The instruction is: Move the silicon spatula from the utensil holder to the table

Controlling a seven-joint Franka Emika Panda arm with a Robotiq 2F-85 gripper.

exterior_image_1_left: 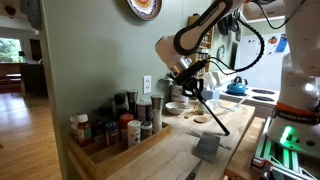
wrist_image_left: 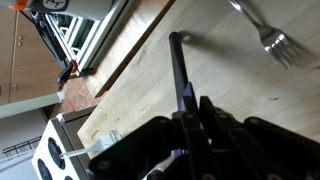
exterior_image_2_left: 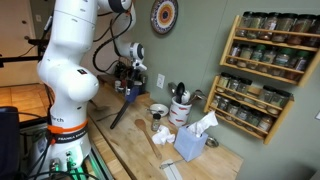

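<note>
"Spatula first: where is it?"

"Out of the utensil holder and in the gripper. In both exterior views it hangs as a long dark stick, slanting from the fingers down toward the table."

"Does the low end touch the wood?"

"I cannot tell. In the wrist view the far end lies over the boards with a thin shadow beside it."

"How do the jaws stand?"

"Drawn in tight on the blue head, one black finger at each side. The wrist view shows that grip best; from outside the fingers merge into one dark lump."

"What else does only the wrist view give?"

"A metal fork lying flat on the table, well apart from the spatula. Also the grain: long pale butcher-block strips, smooth and matte."

"And the outside cameras?"

"An exterior view has the holder, a small pale round crock with dark handles standing up in it, near a blue tissue box and below a wooden wall rack of jars. The holder stands well apart from the gripper. An exterior view has a blue kettle behind the arm."

"Is the blue head visible?"

"Yes, at the fingers in an exterior view."
</note>
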